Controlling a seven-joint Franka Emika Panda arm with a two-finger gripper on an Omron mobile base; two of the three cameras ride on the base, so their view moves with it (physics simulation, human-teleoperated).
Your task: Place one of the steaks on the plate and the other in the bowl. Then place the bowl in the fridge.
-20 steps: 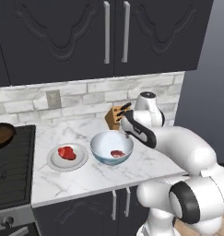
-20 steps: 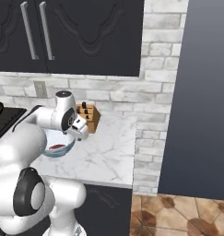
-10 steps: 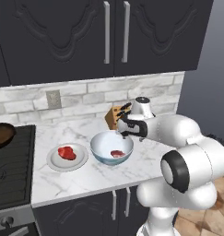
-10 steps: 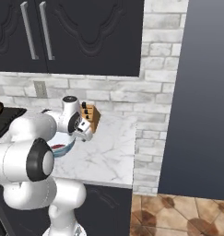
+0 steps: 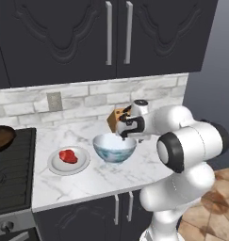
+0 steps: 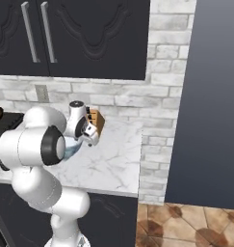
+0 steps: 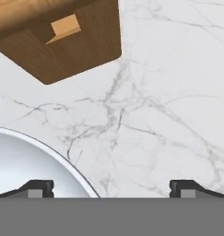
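– Over the right rim of the bowl [image 5: 114,147], what has changed?
– The arm has swung in closer to the wall; a second ago the hand sat further out above the bowl. Now the gripper [image 5: 126,134] hangs by the bowl's far edge, next to the wooden knife block [image 5: 116,119].
– Is it holding anything?
– No. The jaws stand spread wide and bare, marble counter [image 7: 168,115] showing between them.
– And the steaks?
– One steak [image 5: 68,156] lies on the plate [image 5: 54,164], left of the bowl. The bowl's contents I cannot make out from here.
– So what follows?
– Probably gripping the bowl's rim, then carrying it to the fridge [image 6: 217,101].
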